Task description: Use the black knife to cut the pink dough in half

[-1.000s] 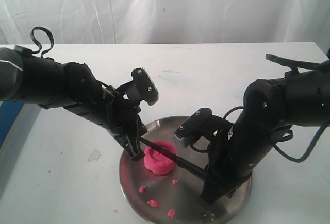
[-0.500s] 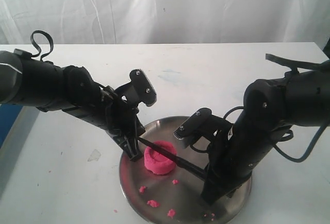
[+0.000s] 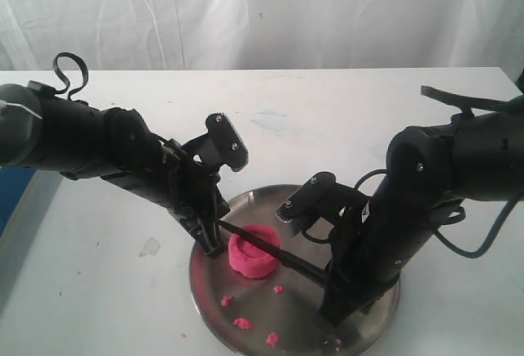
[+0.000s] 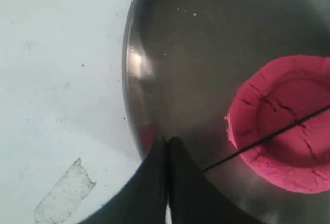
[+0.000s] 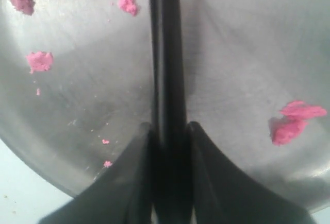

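Observation:
The pink dough (image 3: 254,251) is a thick round puck on the steel plate (image 3: 209,290). The black knife (image 3: 274,251) lies across its top, its thin blade (image 4: 268,137) over the dough (image 4: 289,147). My right gripper (image 3: 330,290) is shut on the knife's handle (image 5: 167,80), which runs out between its jaws (image 5: 167,127). My left gripper (image 3: 214,245) is shut with nothing between its fingers. Its tips (image 4: 167,140) stand on the plate just inside the rim, with the knife's point right beside them.
Several pink crumbs (image 3: 243,322) lie on the plate's near part, and they show larger (image 5: 39,61) in the right wrist view. The plate (image 4: 206,54) rests on a white table. A scrap of tape (image 3: 149,247) lies left of the plate.
My left arm has dipped a little. Its fingertips stay by the knife's point. The knife, the dough and my right arm have not visibly moved.

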Available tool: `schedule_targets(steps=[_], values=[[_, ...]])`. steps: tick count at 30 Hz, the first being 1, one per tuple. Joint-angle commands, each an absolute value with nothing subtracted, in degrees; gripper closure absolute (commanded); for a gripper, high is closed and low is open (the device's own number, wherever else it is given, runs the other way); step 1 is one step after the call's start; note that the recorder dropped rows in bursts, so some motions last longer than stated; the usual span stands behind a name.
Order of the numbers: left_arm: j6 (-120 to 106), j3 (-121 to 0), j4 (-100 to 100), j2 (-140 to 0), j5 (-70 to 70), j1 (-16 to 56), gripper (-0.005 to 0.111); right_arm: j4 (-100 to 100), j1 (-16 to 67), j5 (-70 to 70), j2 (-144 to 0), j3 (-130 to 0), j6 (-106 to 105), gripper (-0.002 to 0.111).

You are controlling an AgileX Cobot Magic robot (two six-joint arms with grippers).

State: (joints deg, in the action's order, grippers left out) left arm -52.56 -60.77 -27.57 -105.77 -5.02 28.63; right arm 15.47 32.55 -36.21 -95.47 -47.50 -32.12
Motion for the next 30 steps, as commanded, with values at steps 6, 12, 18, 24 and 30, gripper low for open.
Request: schedule_targets(steps=[6, 12, 18, 24, 30], values=[[-52.3, -60.0, -28.3, -107.9, -8.7, 28.6, 0.107, 15.5, 32.7, -35.4, -95.6, -47.3, -32.4, 0.108], [-52.3, -60.0, -28.3, -107.9, -8.7, 28.6, 0.107, 15.5, 32.7, -35.4, -95.6, -47.3, -32.4, 0.108], [-52.3, -60.0, -28.3, -107.9, -8.7, 28.6, 0.107, 15.5, 32.7, -35.2, -95.6, -47.3, -32.4, 0.108], [-52.3, -60.0, -28.3, -107.9, -8.7, 28.6, 0.107, 15.5, 32.7, -35.0, -95.6, -47.3, -32.4, 0.108], [-52.3, -60.0, -28.3, -107.9, -8.7, 28.6, 0.107, 15.6, 32.7, -34.8, -95.6, -47.3, -32.4, 0.108]])
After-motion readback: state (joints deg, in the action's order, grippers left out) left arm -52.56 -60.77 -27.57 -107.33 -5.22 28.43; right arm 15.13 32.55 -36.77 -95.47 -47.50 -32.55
